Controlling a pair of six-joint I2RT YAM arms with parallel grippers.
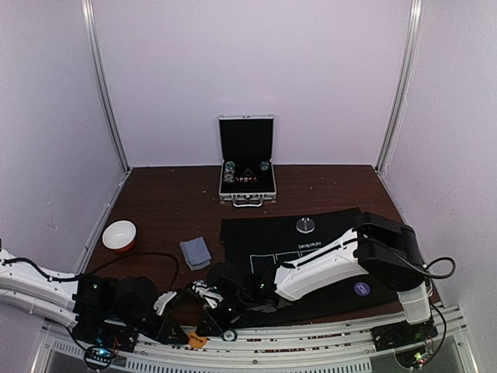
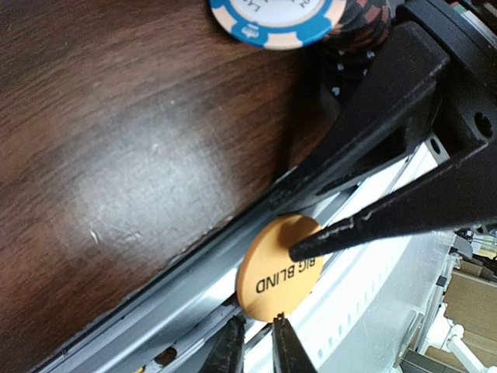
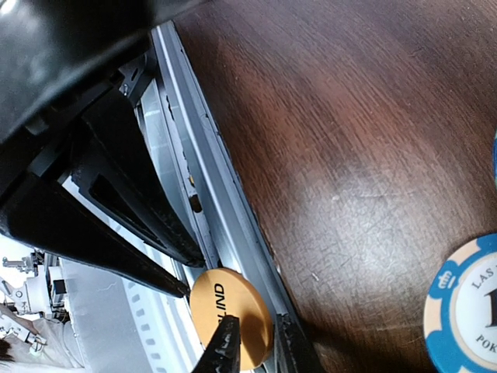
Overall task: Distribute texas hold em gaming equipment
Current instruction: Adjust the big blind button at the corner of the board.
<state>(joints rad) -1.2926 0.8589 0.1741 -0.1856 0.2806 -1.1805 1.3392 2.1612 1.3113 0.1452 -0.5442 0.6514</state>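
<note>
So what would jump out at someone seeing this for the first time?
Probably the orange disc marked BIG BLIND, down at the metal rail along the table's near edge, with the left end effector and right end effector both pointed at it. A blue-and-white poker chip lies on the dark wood close by. The open silver case stands at the far side.

The white-and-black left arm (image 1: 43, 291) lies low along the near edge, reaching right. The white-and-black right arm (image 1: 326, 268) folds down and leftward to meet it. The left gripper (image 2: 258, 336) is pinched closed on a flat orange round disc (image 2: 279, 268). The right gripper (image 3: 256, 336) narrowly straddles the same disc, and whether it grips firmly is unclear.
</note>
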